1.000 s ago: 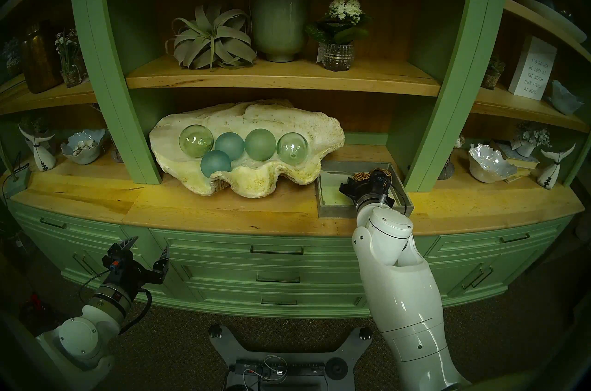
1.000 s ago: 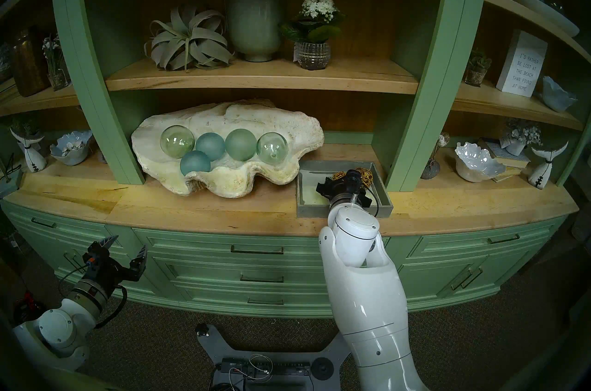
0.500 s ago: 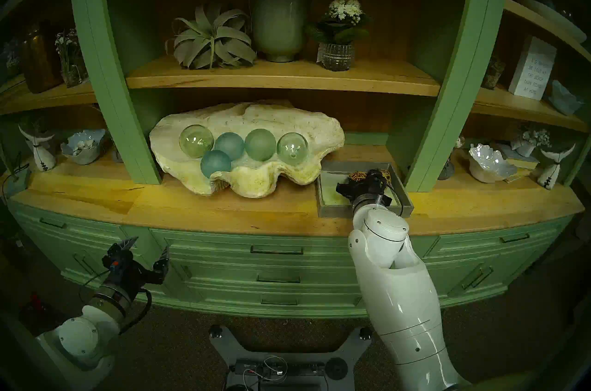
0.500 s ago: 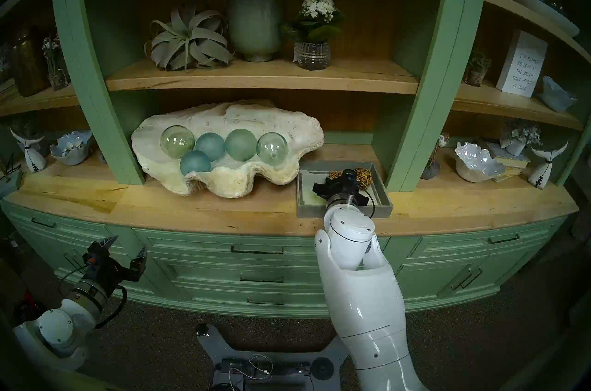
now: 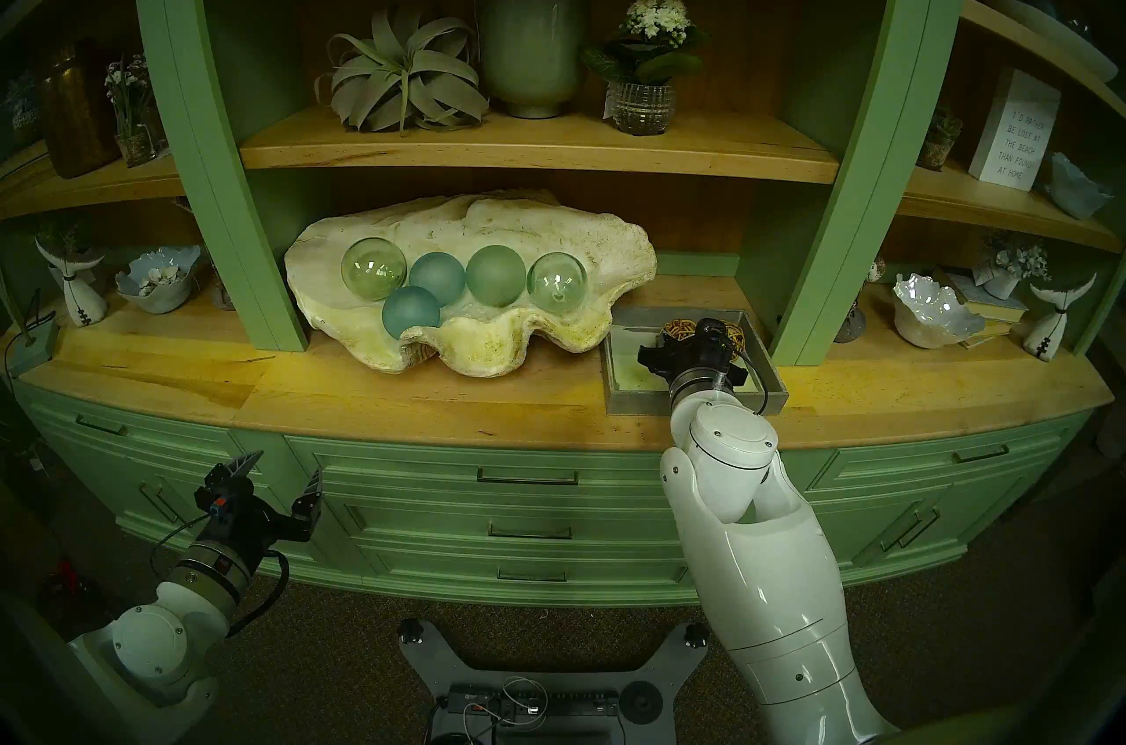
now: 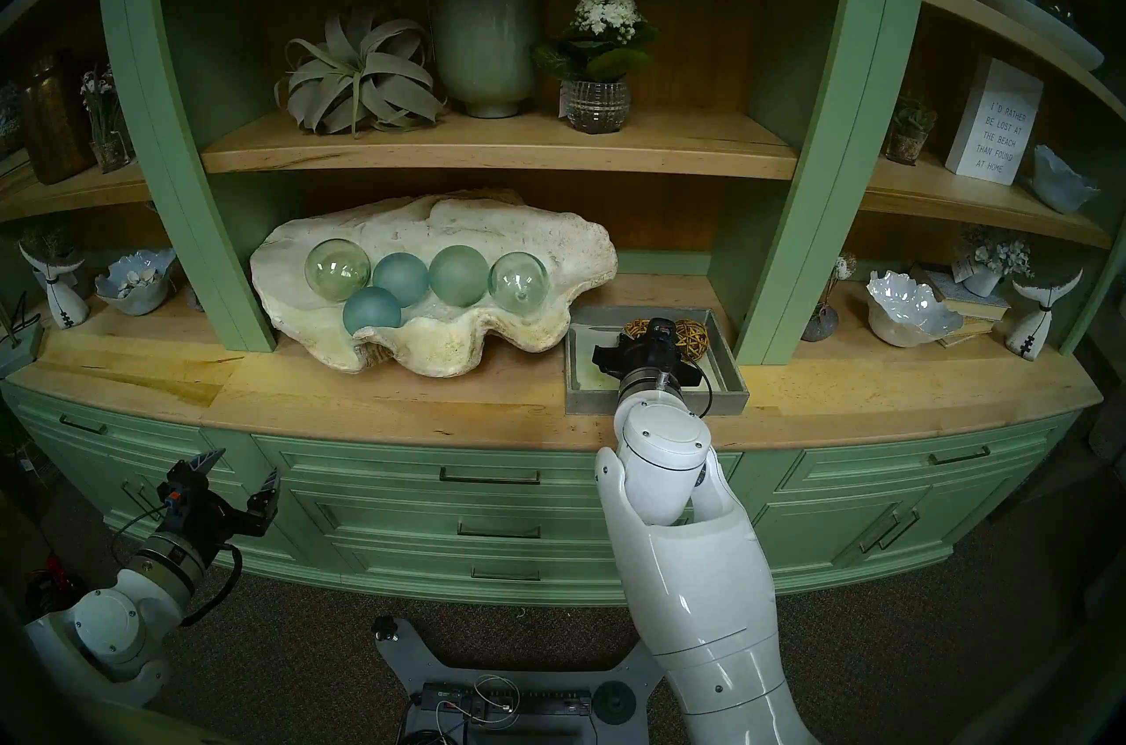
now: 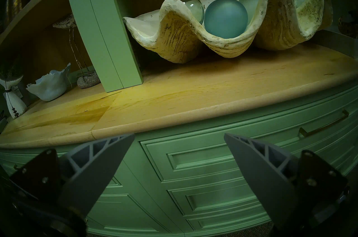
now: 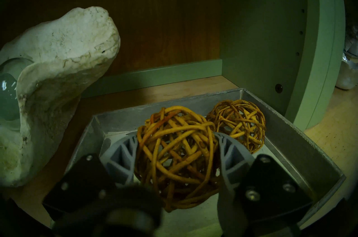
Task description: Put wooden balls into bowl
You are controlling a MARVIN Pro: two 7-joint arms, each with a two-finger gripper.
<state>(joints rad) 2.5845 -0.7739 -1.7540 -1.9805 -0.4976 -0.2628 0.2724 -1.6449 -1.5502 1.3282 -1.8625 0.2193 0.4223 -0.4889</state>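
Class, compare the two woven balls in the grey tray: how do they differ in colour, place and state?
The nearer woven ball looks brighter yellow; the farther woven ball is darker, browner. The nearer one sits between the right gripper's fingers, which press its sides; the farther lies free in the tray's back corner. Both are open twig lattices inside the tray, not yet in the clam shell.

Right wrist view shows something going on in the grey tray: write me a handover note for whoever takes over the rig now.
Right gripper: fingers curved around the nearer wicker ball, shut on it inside the grey tray.
Left gripper: open, empty, low in front of the drawers.
Second wicker ball: in the tray's far corner.
Clam shell bowl: left of the tray, holding five glass spheres only.
Done: first ball gripped. Left: carry it into the shell, then the second.
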